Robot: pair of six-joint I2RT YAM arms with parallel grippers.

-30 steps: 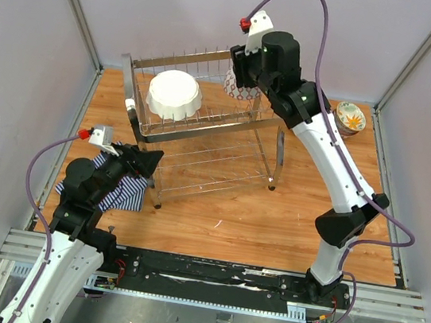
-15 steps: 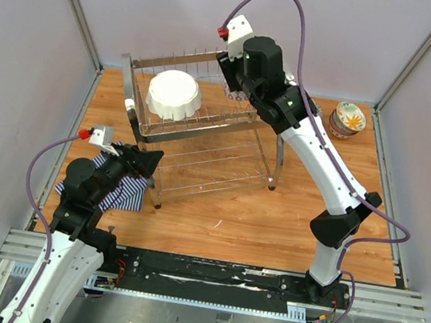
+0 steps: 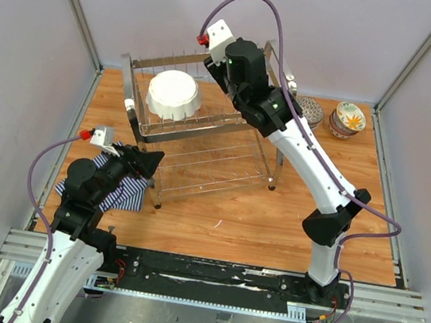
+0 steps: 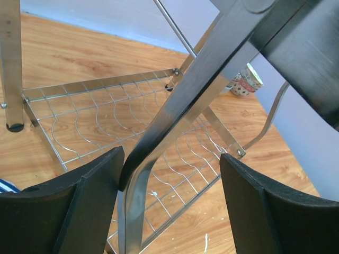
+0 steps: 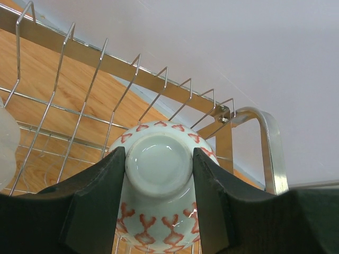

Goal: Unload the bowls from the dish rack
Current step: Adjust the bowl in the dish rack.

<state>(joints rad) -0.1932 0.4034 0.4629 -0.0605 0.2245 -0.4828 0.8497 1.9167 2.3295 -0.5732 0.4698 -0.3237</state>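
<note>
While the left hand (image 4: 170,161) hasn't budged (pads spread either side of a chrome frame bar at the dish rack's (image 3: 204,130) near-left corner, one pad touching it, the other clear, so not clamped), the right arm has swung from over the rack's right end leftward along its far rail.

Right hand (image 5: 158,154) is pinching the foot ring of the red-lattice bowl (image 5: 159,211), pads tight on both sides. Bowl is upside-down, foot towards the wrist camera, in front of the rack's back-row prongs, with the loop end handle (image 5: 265,148) off to one side. Top view hides the bowl under the arm. Can't tell if its rim is resting on the wires yet. Reads as: grip made, placing under way, bowl not let go.

The swing also uncovers a patterned bowl (image 3: 311,109) on the desk (image 3: 287,220) right of the rack, beside a small stack (image 3: 348,118). Large white scalloped bowl (image 3: 174,95) sits on the rack's top tier, left half, untouched.
</note>
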